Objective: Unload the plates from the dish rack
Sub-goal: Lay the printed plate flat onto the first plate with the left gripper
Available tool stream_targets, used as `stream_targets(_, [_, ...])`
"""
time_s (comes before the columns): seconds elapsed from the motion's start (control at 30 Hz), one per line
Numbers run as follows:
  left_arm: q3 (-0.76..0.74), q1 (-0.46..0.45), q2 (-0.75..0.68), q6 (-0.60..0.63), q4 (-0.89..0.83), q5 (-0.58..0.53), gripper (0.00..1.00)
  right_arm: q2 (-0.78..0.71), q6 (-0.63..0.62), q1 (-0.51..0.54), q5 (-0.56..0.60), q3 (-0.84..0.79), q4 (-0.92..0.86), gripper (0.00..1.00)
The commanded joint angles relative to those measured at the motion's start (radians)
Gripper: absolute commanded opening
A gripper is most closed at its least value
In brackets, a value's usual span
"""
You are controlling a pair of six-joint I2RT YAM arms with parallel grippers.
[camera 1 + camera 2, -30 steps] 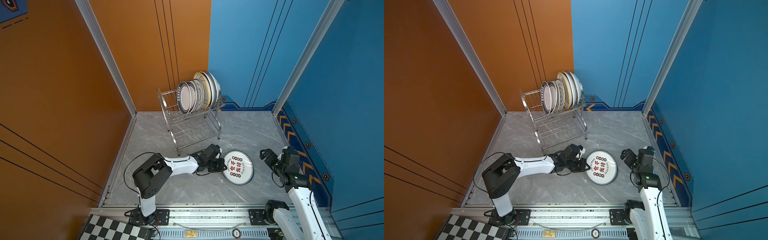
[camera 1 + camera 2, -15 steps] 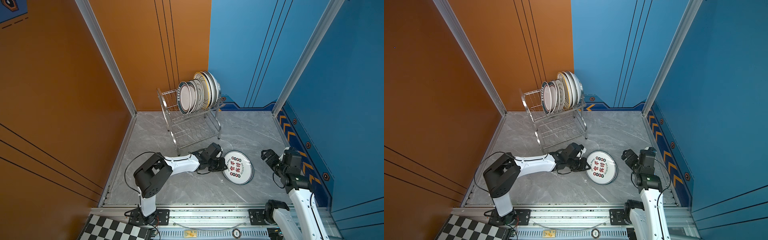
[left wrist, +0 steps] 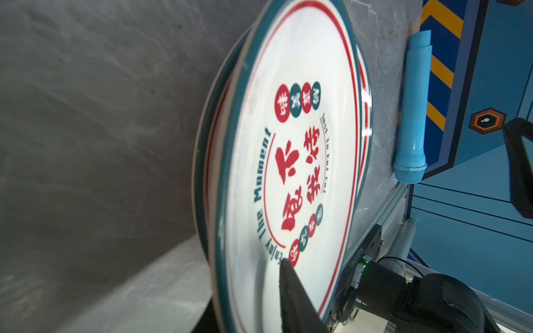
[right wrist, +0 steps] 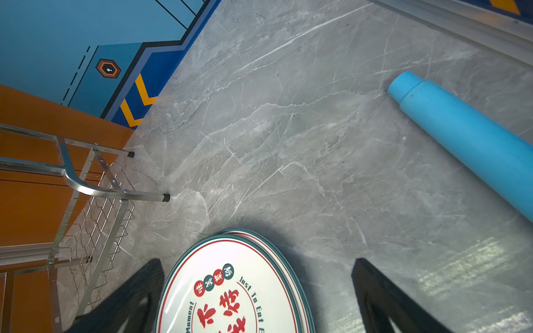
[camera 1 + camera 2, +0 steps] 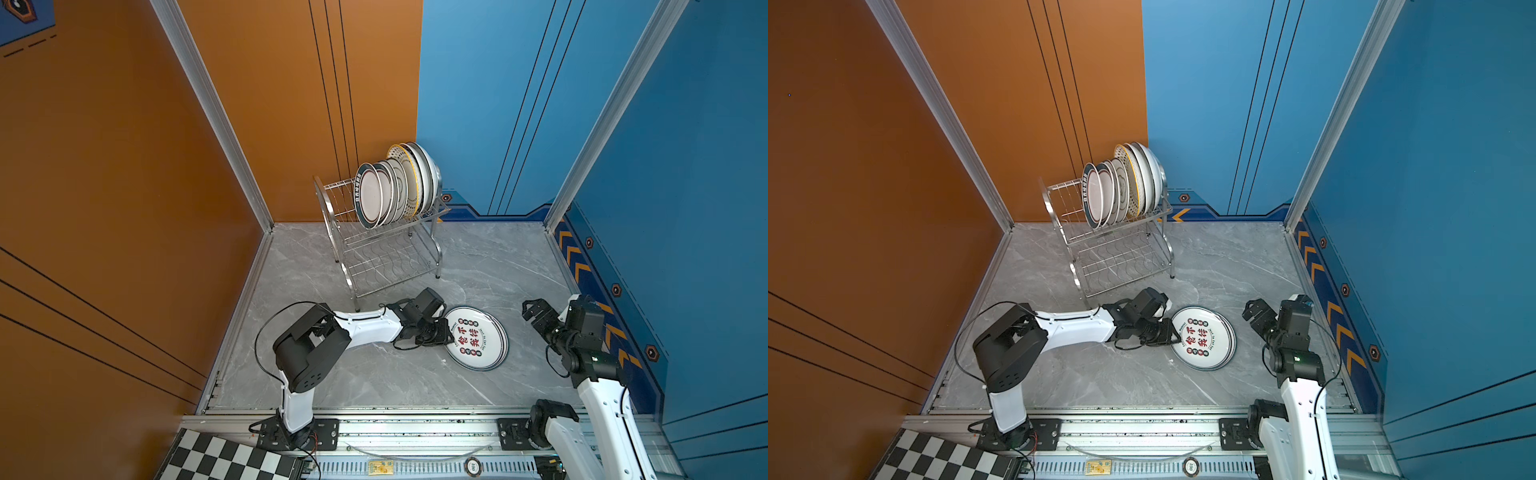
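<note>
**Some plates are out on the table, the rest are in the rack.**

Your plates (image 5: 390,189) stand on edge in the upper tier of the rack (image 5: 332,232), crowded toward its right end, at the back of the table (image 5: 374,374). A stack (image 5: 478,337) of at least two lies flat in front of the rack, between the arms, red characters on top. Your left gripper (image 5: 446,334) sits low at the stack's left edge. In the left wrist view one finger (image 3: 291,288) reaches over the top rim and the other is hidden, so you cannot tell whether it grips. Your right gripper (image 5: 534,307) hangs right of the stack, clear of it, jaws wide and holding nothing. A blue mic (image 4: 461,138) lies flat on the table, apart from the stack.
</note>
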Motion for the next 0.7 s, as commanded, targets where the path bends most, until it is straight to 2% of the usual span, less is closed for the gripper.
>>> stream_targets(0.0, [0.046,-0.008,0.019,0.039,-0.068,-0.009,0.31,-0.011,-0.018,-0.008,-0.01,-0.01,-0.023,1.0])
stream_targets(0.2, [0.123,-0.027,0.048,0.093,-0.226,-0.082,0.41,-0.017,-0.018,-0.014,-0.019,-0.008,-0.025,1.0])
stream_targets(0.4, [0.172,-0.038,0.069,0.118,-0.301,-0.127,0.45,-0.017,-0.019,-0.022,-0.026,-0.01,-0.024,1.0])
stream_targets(0.67, [0.216,-0.053,0.071,0.147,-0.393,-0.214,0.62,-0.015,-0.024,-0.03,-0.037,-0.011,-0.024,1.0])
